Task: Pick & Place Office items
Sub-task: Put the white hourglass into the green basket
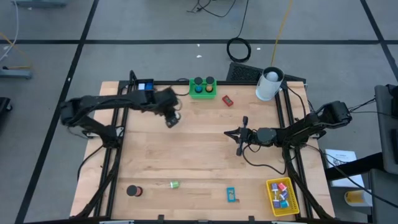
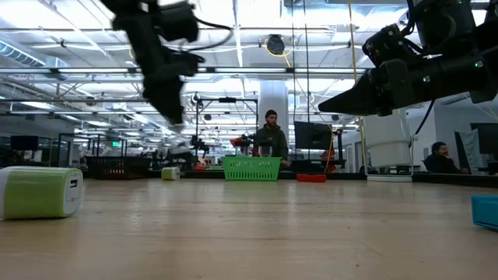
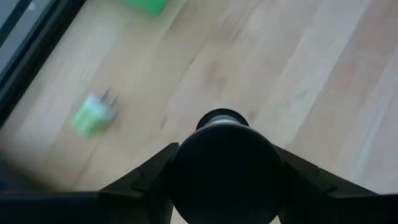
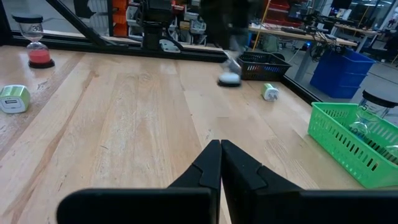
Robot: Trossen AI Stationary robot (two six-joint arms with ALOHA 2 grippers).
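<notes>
- High view: the left gripper [image 1: 172,119] hangs over the far-left part of the table [image 1: 186,155], blurred with motion, holding a small dark and white thing; this is most likely 1 of the sand timers. The right gripper [image 1: 239,151] waits over the middle right, fingers shut and empty. Other office items lie apart: a second sand timer [image 1: 132,191] near the left front, a green and white block [image 1: 175,185] beside it, a blue block [image 1: 231,195] toward the right front, a red item [image 1: 227,100] at the far side. The green bin [image 1: 203,89] at the far edge holds 2 dark things, the yellow bin [image 1: 282,196] at the front right holds several coloured clips, and a black bin [image 1: 245,73] sits far left, across from a white cylinder [image 1: 269,84].
- Low view: the left arm comes down at the upper left, its tip well above the wood; the load cannot be made out here.
- Left wrist view: the fingers [image 3: 140,180] are clamped on a black-capped sand timer [image 3: 222,168] that fills the gap between them, with the table far below. So the sand timer is lifted.
- Right wrist view: the 2 fingers [image 4: 205,165] meet with nothing between them.
- Judgement: the carry step is in hand. The next move calls for bringing the sand timer over its bin, probably the green 1 just to the right, lowering, then opening the fingers.
</notes>
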